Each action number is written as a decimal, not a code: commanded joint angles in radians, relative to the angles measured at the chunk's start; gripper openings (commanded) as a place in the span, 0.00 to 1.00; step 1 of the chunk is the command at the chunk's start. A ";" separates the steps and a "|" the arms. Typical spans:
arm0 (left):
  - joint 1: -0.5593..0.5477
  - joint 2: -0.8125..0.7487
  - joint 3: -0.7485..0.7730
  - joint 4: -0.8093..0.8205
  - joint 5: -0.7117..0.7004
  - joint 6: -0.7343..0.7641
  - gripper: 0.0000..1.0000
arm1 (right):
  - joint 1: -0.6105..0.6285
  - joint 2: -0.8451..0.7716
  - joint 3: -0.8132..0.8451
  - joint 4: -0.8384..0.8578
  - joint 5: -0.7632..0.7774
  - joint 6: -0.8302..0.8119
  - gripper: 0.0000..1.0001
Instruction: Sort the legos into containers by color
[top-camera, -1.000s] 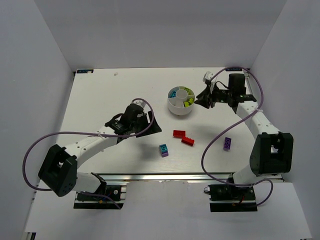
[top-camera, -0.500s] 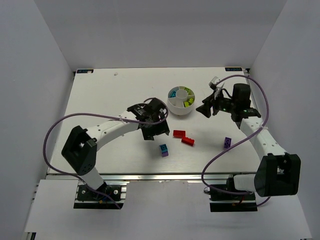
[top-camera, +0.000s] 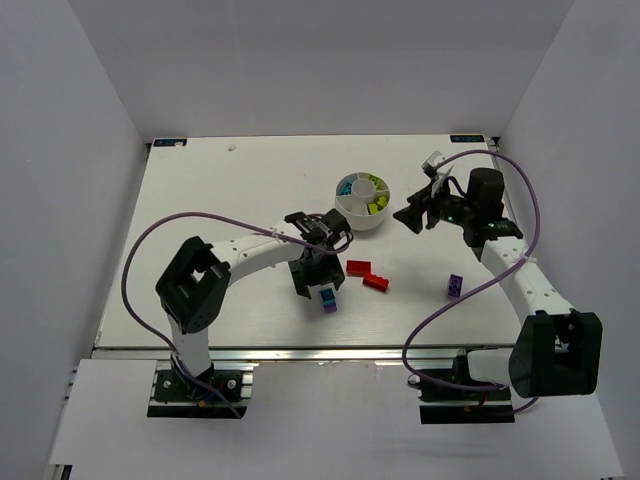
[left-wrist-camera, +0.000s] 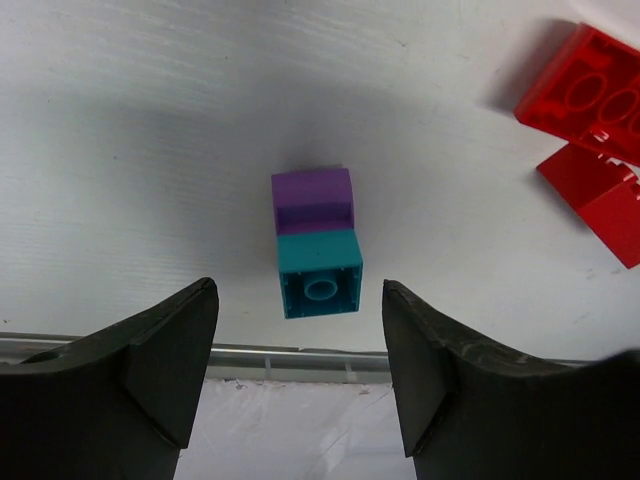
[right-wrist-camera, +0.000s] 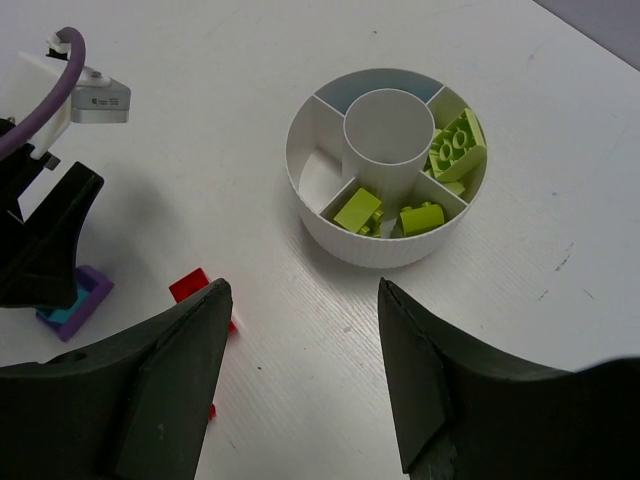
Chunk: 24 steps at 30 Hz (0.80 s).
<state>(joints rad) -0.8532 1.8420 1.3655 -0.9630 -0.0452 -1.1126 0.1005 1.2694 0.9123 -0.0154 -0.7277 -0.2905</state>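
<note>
Top view: the white table (top-camera: 220, 200) carries the round white dish (top-camera: 362, 216) right of centre in the frame. Its compartments hold lime green bricks (top-camera: 377, 203) on the right side and a cyan patch (top-camera: 346, 186) at the upper left.

The left gripper (top-camera: 318, 281) sits low at the frame's centre, directly over the cyan-and-purple brick pair (top-camera: 327, 298). Two red bricks (top-camera: 358, 267) lie just to its right, touching or nearly touching each other. A lone purple brick (top-camera: 455, 286) lies well apart at the lower right. The right gripper (top-camera: 412, 215) hovers just right of the dish.

Left wrist view: we see the left gripper (left-wrist-camera: 298, 335) with its fingers spread. The brick pair (left-wrist-camera: 318, 255) lies on the table in the gap between them, touching neither finger, its purple half uppermost in the frame. The red bricks (left-wrist-camera: 590, 100) occupy the upper right corner.

Right wrist view: the right gripper (right-wrist-camera: 300, 300) is spread wide and pinches nothing. The dish (right-wrist-camera: 370, 255) lies above centre, with lime green bricks (right-wrist-camera: 455, 145) in its right and lower compartments. The brick pair (right-wrist-camera: 70, 302) appears at the lower left.
</note>
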 joint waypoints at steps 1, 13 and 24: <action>-0.003 0.023 0.049 -0.002 0.001 -0.015 0.75 | -0.008 -0.007 0.005 0.065 -0.004 0.022 0.66; -0.004 0.076 0.096 -0.006 0.008 0.013 0.51 | -0.028 -0.010 0.014 0.060 -0.012 0.022 0.66; -0.004 -0.021 0.127 0.016 -0.010 0.056 0.01 | -0.028 -0.012 0.030 -0.046 -0.099 0.040 0.64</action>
<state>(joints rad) -0.8532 1.9232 1.4673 -0.9665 -0.0406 -1.0809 0.0776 1.2694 0.9127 -0.0196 -0.7673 -0.2684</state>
